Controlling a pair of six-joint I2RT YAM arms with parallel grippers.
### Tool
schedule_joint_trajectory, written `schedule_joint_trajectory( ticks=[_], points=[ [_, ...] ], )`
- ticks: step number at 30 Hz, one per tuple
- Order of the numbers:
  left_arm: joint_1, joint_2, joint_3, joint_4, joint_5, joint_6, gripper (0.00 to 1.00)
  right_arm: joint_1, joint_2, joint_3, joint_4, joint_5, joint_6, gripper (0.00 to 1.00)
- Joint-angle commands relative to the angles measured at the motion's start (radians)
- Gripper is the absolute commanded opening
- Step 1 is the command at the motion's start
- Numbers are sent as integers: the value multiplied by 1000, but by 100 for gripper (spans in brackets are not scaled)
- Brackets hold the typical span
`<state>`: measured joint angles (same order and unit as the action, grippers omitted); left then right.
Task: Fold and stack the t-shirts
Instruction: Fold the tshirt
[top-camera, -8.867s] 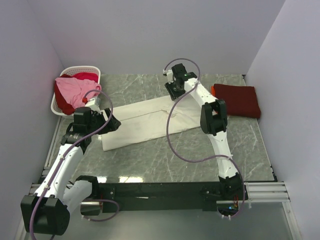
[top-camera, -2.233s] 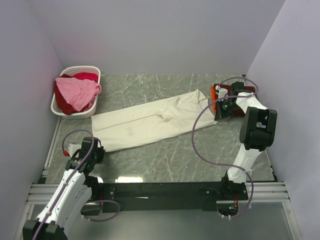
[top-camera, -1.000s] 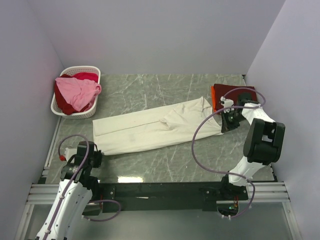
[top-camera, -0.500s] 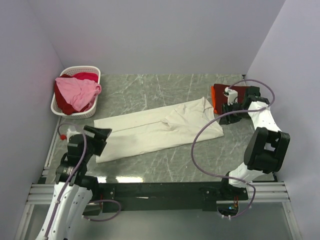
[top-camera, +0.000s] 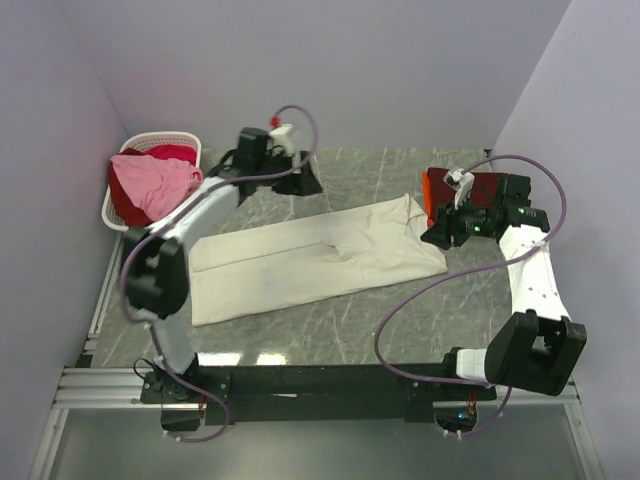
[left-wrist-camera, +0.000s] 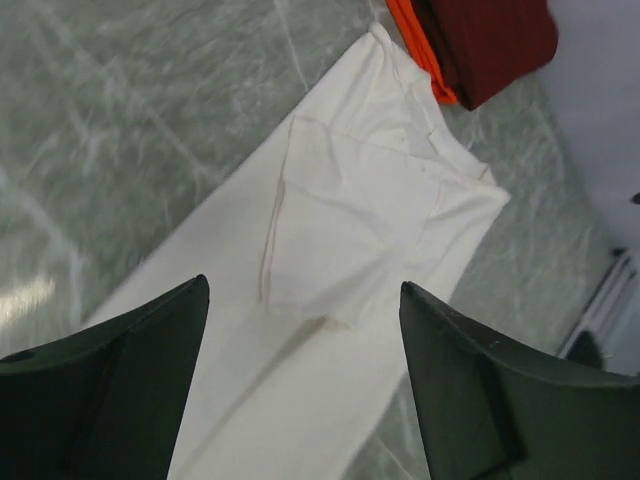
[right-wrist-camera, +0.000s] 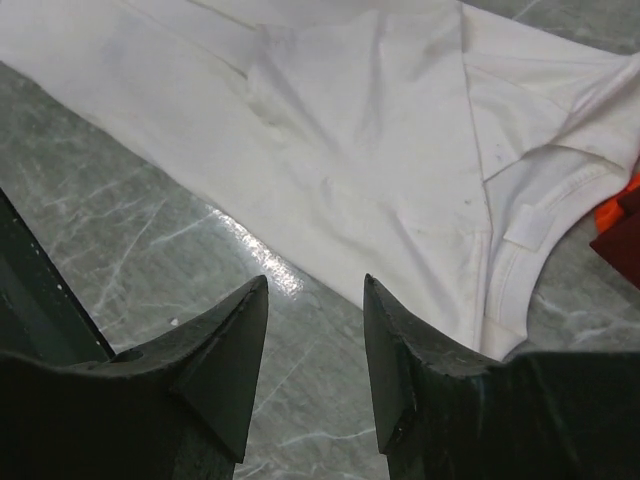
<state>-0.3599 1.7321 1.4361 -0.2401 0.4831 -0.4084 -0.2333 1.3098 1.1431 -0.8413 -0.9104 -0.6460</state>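
Observation:
The cream-white t-shirt (top-camera: 320, 255) lies as a long folded strip slanting across the table, its collar end at the right. My left gripper (top-camera: 305, 183) hangs open over the far side of the table, looking down on that shirt (left-wrist-camera: 340, 230); nothing sits between its fingers (left-wrist-camera: 110, 390). My right gripper (top-camera: 435, 236) stands open just off the collar end (right-wrist-camera: 540, 240), above bare table, empty. The folded dark red t-shirt (top-camera: 490, 198) rests at the far right on an orange one (top-camera: 428, 186). Pink (top-camera: 150, 180) and red (top-camera: 172, 152) t-shirts lie heaped in the basket.
The white slatted basket (top-camera: 170, 137) stands in the far left corner against the wall. Walls close in the table on the left, back and right. The left arm (top-camera: 195, 215) stretches over the table's left side. A black rail (top-camera: 330, 380) runs along the near edge.
Both grippers have opened and let go of the cream-white shirt. My left arm swung from the near left corner to the far side of the table. The right gripper rose well above the table.

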Motion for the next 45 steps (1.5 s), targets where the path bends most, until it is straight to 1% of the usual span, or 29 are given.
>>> schedule_joint_trajectory(
  ticks=[1,2,3,5,8,11,14,16,17,20,24,31,34,35,36,37,38,40,42,45],
  points=[
    [-82,211,234,-223,37,339,81,0,-23,-28,39,-64,-23,50],
    [-112,321,351,-247,22,382,79,-3,-24,-31,39,-62,-21,50],
    [-126,370,409,-269,3,397,79,-6,-24,-31,36,-58,-24,50],
    [-168,482,533,-314,-35,485,75,-12,-33,-36,38,-54,-23,50],
    [-198,565,608,-282,-93,520,74,-20,-32,-40,27,-67,-33,50],
    [-208,613,633,-234,-123,526,73,-31,-21,-40,19,-77,-38,50],
    [-214,656,641,-196,-117,534,73,-44,-11,-45,2,-94,-55,50],
    [-218,688,670,-209,-129,551,73,-52,-1,-45,-8,-104,-64,50],
    [-223,725,716,-220,-139,556,73,-61,2,-46,-13,-105,-69,50],
    [-225,767,756,-234,-179,563,73,-77,8,-49,-25,-125,-81,50],
    [-234,768,739,-194,-221,569,73,-93,25,-43,-56,-142,-98,50],
    [-258,819,767,-263,-252,618,73,-106,46,-36,-76,-154,-109,50],
    [-267,853,803,-320,-251,631,59,-110,54,-34,-81,-156,-110,50],
    [-271,865,816,-338,-262,632,48,-110,54,-33,-84,-156,-110,50],
    [-272,868,816,-340,-270,632,39,-112,57,-32,-84,-156,-110,50],
    [-272,870,804,-338,-278,626,20,-112,58,-32,-84,-157,-110,50],
    [-272,867,794,-329,-303,620,12,-113,59,-32,-85,-154,-110,50],
    [-271,856,773,-320,-339,608,0,-113,63,-32,-87,-154,-112,50],
    [-260,840,758,-288,-408,579,0,-115,66,-32,-90,-153,-115,50],
    [-200,798,727,-260,-416,501,0,-115,74,-34,-93,-150,-118,50]
  ],
)
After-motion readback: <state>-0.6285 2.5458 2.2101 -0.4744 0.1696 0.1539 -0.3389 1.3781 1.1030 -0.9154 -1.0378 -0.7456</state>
